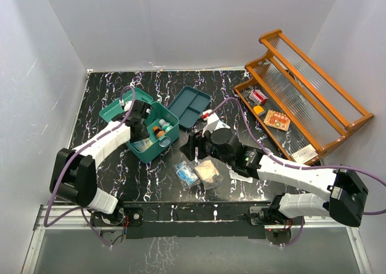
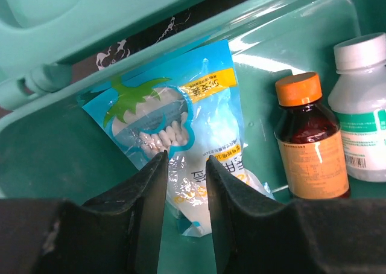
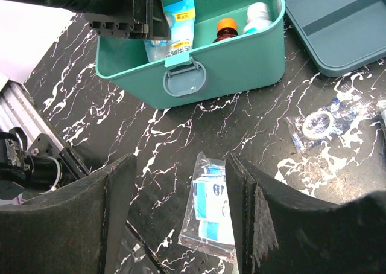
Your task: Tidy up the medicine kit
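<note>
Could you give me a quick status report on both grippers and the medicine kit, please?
Left gripper inside teal-green plastic box, jaws narrow around blue-and-white plastic pouch, grip unclear. Right gripper open above clear flat packet on table. Lid open; nothing blocking.

The open kit (image 1: 154, 147) stands near the table's (image 1: 108, 87) left edge, the left gripper (image 1: 143, 124) inside it. A tray (image 1: 189, 107) lies just to its right, and a rack (image 1: 307, 87) stands at the right rear corner. Packets (image 1: 199, 174) lie near the front edge, by the right gripper (image 1: 188, 148).
</note>
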Robot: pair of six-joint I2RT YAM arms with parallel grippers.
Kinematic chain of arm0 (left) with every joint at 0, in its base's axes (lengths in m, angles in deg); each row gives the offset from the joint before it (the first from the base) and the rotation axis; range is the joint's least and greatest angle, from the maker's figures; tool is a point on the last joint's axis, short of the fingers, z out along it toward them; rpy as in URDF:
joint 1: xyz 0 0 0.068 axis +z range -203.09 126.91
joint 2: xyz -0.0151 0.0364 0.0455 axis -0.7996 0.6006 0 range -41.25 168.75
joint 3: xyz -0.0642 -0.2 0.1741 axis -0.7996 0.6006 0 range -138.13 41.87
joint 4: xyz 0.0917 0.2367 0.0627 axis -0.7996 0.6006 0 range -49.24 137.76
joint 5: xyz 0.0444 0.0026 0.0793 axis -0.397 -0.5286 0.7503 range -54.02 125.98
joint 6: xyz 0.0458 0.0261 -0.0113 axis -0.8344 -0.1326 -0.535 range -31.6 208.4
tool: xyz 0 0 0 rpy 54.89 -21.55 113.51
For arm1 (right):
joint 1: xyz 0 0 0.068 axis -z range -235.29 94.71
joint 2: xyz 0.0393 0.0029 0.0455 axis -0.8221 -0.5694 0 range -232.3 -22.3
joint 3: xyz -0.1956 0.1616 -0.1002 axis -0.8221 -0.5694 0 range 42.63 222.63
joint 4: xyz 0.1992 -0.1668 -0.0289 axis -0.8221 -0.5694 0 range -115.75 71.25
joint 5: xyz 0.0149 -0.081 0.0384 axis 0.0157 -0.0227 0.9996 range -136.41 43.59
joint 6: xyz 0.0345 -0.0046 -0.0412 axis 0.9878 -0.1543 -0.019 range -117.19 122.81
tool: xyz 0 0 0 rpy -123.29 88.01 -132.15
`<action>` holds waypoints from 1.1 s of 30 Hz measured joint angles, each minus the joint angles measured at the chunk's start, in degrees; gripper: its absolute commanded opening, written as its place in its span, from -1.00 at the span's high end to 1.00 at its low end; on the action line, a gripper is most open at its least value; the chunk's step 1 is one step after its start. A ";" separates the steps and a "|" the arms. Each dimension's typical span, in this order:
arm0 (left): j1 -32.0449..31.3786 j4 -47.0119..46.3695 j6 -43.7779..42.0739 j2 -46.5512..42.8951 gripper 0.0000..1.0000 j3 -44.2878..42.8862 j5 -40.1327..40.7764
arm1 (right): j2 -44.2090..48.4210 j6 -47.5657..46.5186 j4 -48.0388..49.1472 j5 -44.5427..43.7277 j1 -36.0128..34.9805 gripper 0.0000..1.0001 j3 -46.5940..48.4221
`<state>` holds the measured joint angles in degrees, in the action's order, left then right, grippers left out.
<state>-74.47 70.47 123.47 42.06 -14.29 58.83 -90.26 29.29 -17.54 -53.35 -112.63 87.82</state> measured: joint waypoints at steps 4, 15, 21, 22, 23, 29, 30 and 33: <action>-0.02 -1.38 2.32 2.58 0.52 0.00 0.31 | 0.00 0.63 -0.11 -0.98 0.00 -0.17 -0.76; -0.11 -4.42 5.49 8.90 0.59 0.02 -0.09 | 0.02 0.70 -0.13 -2.43 0.02 -0.16 -1.03; -0.11 -4.90 5.73 10.03 0.48 0.02 -0.74 | 0.02 0.92 -0.33 -3.61 0.02 -0.17 -1.03; -0.11 -4.94 5.68 10.03 0.45 0.02 -0.90 | 0.02 1.09 -0.57 -4.07 0.02 -0.17 -1.03; -0.11 -4.98 5.62 10.03 0.41 0.02 -1.11 | 0.02 1.36 -0.94 -4.68 0.02 -0.18 -1.03; -0.11 -4.70 4.44 8.44 0.10 0.00 -3.63 | 0.37 3.89 -4.02 -10.12 0.02 -0.25 -1.03; -0.09 -4.15 4.07 7.52 0.04 -0.11 -4.24 | 0.55 4.17 -4.50 -10.88 0.02 -0.25 -1.07; -0.11 -2.73 2.10 3.45 -0.07 -1.38 -6.71 | 1.14 5.09 -6.73 -12.72 0.04 -0.25 -1.14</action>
<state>-74.58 67.74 125.57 45.52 -15.67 52.12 -89.13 34.38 -24.27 -66.07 -112.59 86.68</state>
